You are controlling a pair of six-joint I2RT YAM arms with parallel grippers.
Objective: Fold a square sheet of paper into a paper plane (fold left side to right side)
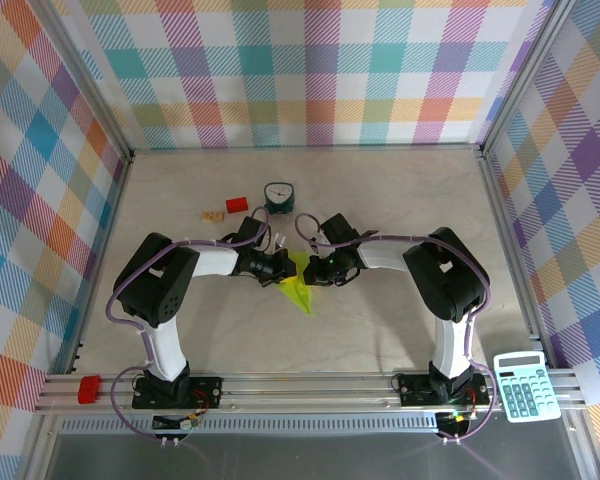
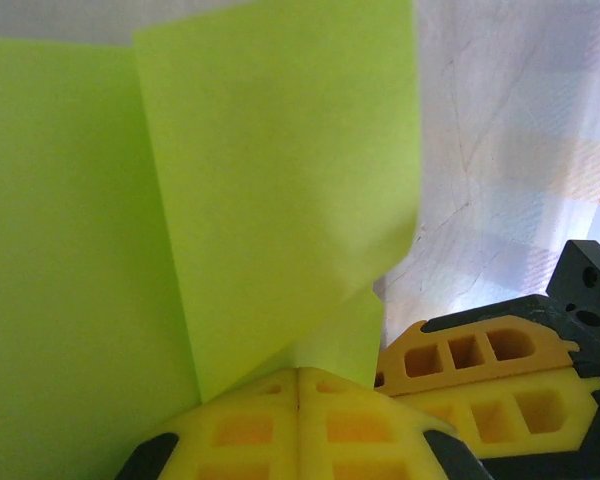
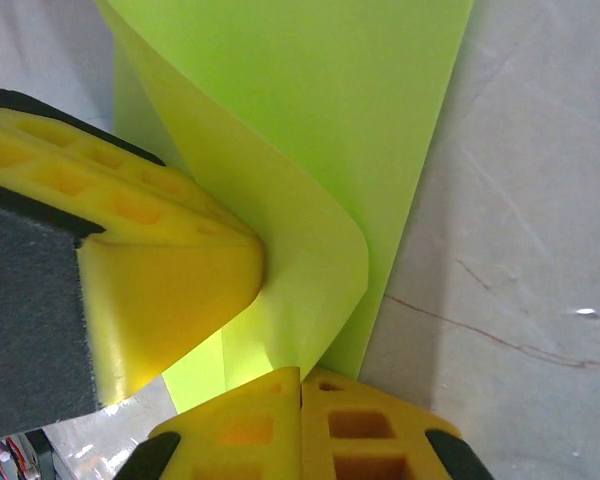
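Now, here we are at the middle of the pale table [image 1: 380, 330], and we see both arms reaching in nose to nose over the thin lime yellow-green square sheet of paper [image 1: 300, 288]. It lies creased to a point aimed towards the arm bases, part of it flat on the table and part lifted. The left tool [image 2: 300, 380] has its yellow pads pressed together, and the sheet rises straight out of that seam, so we read it as clamped on the paper's edge. The right tool [image 3: 300, 378] is closed the same way, pinching a flap that curls over in a soft loop rather than a sharp fold. Why two grips so near each other? We judge that one pins the sheet while the other carries the left side across to the right. The rounded bend tells us the crease is not yet pressed. Beyond, the small red block [image 1: 237, 205] and the small teal clock [image 1: 278, 197] sit well apart from the action.
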